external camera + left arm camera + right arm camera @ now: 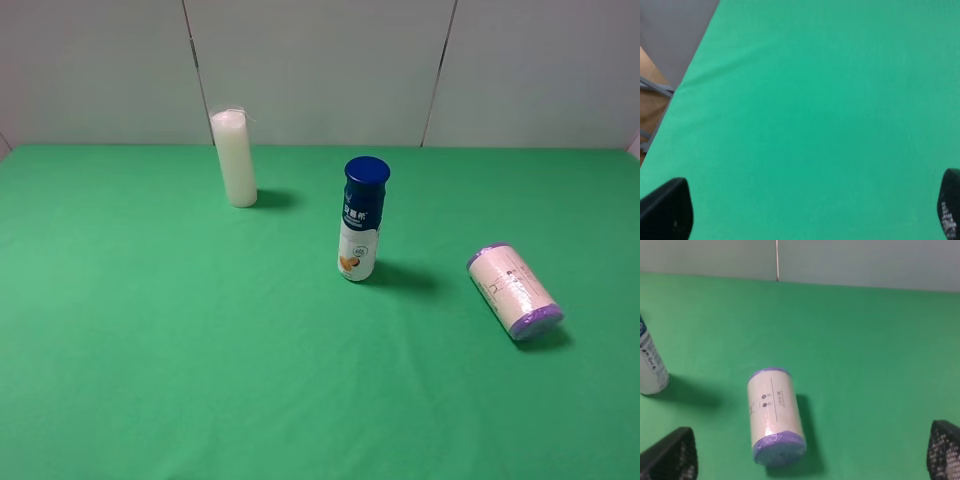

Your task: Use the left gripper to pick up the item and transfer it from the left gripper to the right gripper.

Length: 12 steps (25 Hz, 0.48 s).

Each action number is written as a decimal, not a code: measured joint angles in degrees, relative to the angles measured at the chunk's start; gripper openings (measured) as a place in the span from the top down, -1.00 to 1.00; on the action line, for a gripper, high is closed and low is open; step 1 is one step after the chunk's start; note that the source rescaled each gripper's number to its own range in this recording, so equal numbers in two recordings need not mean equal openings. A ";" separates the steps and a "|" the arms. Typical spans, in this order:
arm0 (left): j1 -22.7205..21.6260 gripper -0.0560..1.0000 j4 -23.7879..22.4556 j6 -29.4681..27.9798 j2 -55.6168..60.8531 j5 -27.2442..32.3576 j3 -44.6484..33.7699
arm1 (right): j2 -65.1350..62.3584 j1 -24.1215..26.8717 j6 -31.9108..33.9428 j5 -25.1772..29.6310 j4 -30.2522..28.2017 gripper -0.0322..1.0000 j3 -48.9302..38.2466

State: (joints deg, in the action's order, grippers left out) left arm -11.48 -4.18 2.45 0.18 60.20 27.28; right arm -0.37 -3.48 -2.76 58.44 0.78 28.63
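The item (514, 291) lies on its side on the green worktop (150, 330), untouched. Left tool (805, 210) and right tool (812, 452) both stand wide open, empty.

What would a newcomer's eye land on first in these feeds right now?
Probably the blue-capped bottle standing upright mid-table, with the tall white cylinder upright behind it to the left. The item lies on its side at the right, purple ends showing, and sits ahead of the open right gripper; the left gripper sees green cloth and the table's edge.
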 joint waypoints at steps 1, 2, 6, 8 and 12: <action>0.00 -0.89 0.00 0.00 0.00 0.00 0.00 | 0.00 0.00 0.00 0.00 0.00 -1.00 0.00; 0.00 -0.89 0.00 0.00 0.00 0.00 0.00 | 0.00 0.00 0.00 0.00 0.00 -1.00 0.00; 0.00 -0.89 0.00 0.00 0.00 0.00 0.00 | 0.00 0.00 0.00 0.00 0.00 -1.00 0.00; 0.00 -0.89 0.00 0.00 0.00 0.00 0.00 | 0.00 0.00 0.00 0.00 0.00 -1.00 0.00; 0.00 -0.89 0.00 0.00 0.00 0.00 0.00 | 0.00 0.00 0.00 0.00 0.00 -1.00 0.00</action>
